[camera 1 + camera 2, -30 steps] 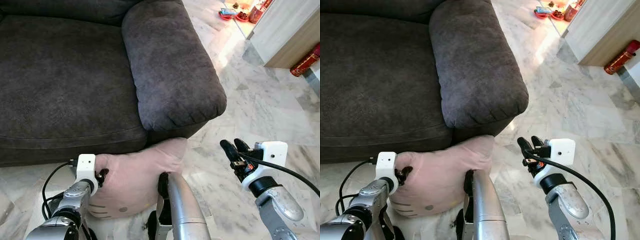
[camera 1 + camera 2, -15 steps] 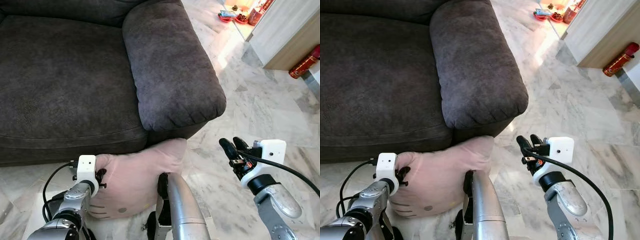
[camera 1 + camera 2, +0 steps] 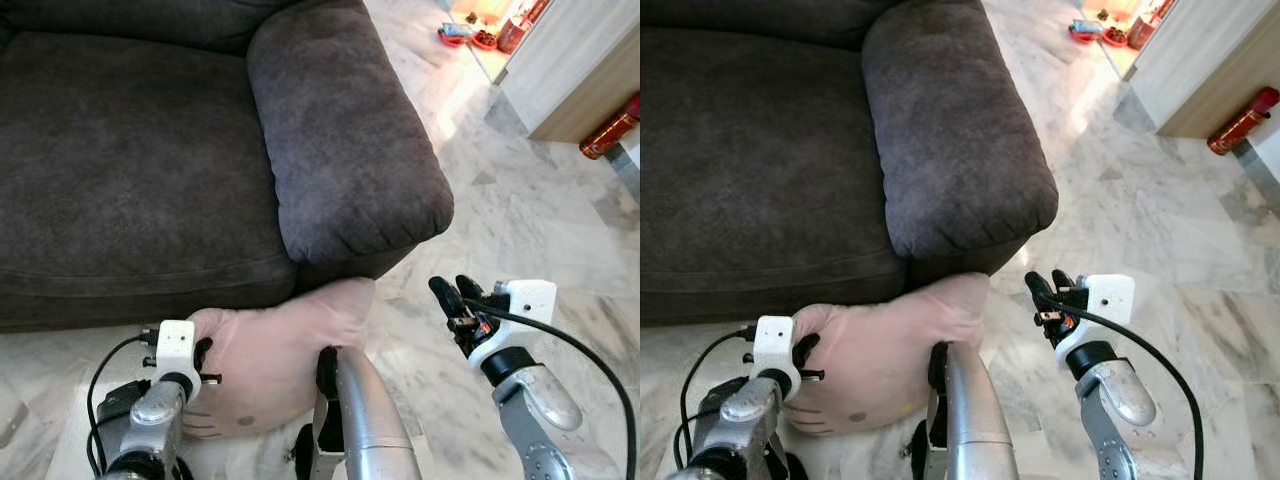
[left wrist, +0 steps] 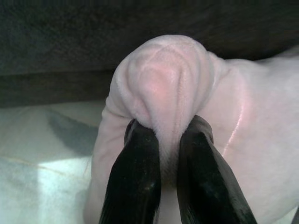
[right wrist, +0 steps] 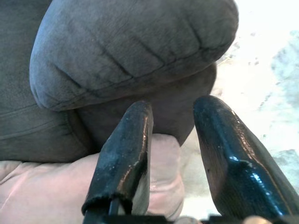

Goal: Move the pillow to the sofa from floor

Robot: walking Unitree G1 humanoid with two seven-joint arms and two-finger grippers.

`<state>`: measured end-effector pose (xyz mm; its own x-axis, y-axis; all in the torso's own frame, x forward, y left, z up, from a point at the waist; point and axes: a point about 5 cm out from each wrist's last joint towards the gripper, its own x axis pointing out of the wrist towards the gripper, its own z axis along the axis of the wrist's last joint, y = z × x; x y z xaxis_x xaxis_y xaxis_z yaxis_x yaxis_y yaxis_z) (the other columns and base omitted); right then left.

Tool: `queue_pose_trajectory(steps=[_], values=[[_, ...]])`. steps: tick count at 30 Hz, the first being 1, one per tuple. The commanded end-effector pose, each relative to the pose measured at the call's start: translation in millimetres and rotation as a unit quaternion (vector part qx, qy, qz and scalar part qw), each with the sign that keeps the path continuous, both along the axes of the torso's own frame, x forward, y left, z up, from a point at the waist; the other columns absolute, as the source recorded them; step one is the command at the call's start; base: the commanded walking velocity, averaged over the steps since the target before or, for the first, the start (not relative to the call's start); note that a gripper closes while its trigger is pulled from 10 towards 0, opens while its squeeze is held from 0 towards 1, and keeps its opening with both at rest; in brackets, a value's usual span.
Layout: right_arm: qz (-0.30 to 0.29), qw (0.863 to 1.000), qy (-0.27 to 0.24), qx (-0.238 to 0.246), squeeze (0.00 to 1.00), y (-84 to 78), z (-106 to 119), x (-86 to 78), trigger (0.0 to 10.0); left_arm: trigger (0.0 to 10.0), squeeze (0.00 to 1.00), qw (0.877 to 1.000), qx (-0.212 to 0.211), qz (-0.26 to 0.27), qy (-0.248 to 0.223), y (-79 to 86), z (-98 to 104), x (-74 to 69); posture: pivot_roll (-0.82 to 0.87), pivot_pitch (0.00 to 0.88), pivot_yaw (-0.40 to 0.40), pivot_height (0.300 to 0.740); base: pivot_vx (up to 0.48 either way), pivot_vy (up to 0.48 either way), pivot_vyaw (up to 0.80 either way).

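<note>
A dark grey sofa (image 3: 150, 150) stands ahead of both claws on a pale marble floor (image 3: 520, 210), its padded armrest (image 3: 340, 130) just beyond the right claw. A pale pink pillow (image 3: 275, 365) lies on the floor against the sofa's base, between the two claws. The left claw (image 4: 161, 161) pinches a bunched corner of the pillow between its fingers. The right claw (image 3: 452, 296) hovers spread, just beside the pillow's far corner, touching nothing.

Left end effector (image 4: 166, 154) pinching a bunched corner of pink pillow (image 4: 163, 84), dark sofa (image 4: 70, 28) behind, pale floor (image 4: 42, 154)
</note>
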<state>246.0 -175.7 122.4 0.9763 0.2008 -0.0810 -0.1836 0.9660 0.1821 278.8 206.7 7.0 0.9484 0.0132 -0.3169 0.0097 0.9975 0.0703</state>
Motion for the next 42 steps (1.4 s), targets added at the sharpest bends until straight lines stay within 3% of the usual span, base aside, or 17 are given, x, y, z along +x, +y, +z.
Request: queue_pose_trajectory(steps=[1, 9, 30, 31, 32, 33, 34, 42], values=[[-0.011, 1.000, 0.007, -0.004, 0.00, -4.5, -5.9, -1.9, 10.0, 10.0, 0.00, 0.999, -0.002, -0.009, -0.038, -6.1, 7.3, -0.1, -0.09, 0.158, -0.232, 0.513, 0.000, 0.000, 0.00], [-0.014, 1.000, 0.001, 0.004, 0.00, 1.9, -10.9, 4.7, 10.0, 10.0, 0.00, 0.995, 0.009, -0.028, -0.097, -19.2, 24.8, -7.2, -0.06, 0.130, -0.208, 0.513, 0.000, 0.000, 0.00], [-0.014, 1.000, -0.009, 0.003, 0.00, 3.4, -13.2, 7.2, 10.0, 10.0, 0.00, 0.995, 0.015, -0.030, -0.092, -22.7, 34.2, -14.2, -0.06, 0.130, -0.208, 0.513, 0.000, 0.000, 0.00], [-0.019, 1.000, -0.012, 0.008, 0.00, 5.6, -15.1, 9.4, 10.0, 10.0, 0.00, 0.995, 0.014, -0.039, -0.096, -24.5, 37.2, -13.0, -0.03, 0.088, -0.166, 0.513, 0.000, 0.000, 0.00], [-0.029, 0.999, -0.015, 0.012, 0.00, 6.0, -17.9, 10.8, 10.0, 10.0, 0.91, 0.996, 0.015, -0.056, -0.065, -23.5, 34.0, -11.8, -0.03, 0.092, -0.163, 0.513, 0.000, 0.000, 0.00], [-0.029, 0.999, -0.015, 0.012, 0.00, 6.0, -17.9, 10.8, 10.0, 10.0, 0.91, 0.996, 0.015, -0.056, -0.065, -23.5, 34.0, -11.8, -0.03, 0.092, -0.163, 0.513, 0.000, 0.000, 0.00], [-0.030, 0.999, -0.014, 0.012, 0.00, 5.4, -18.0, 9.5, 10.0, 10.0, 1.00, 0.997, 0.013, -0.052, -0.054, -19.3, 31.7, -12.1, -0.03, 0.097, -0.165, 0.513, 0.000, 0.000, 0.00], [-0.027, 1.000, -0.009, 0.008, 0.00, 3.5, -19.6, 5.2, 10.0, 10.0, 1.00, 0.998, 0.024, -0.060, -0.013, 2.7, 29.2, -10.1, -0.04, 0.119, -0.175, 0.513, 0.000, 0.000, 0.00]])
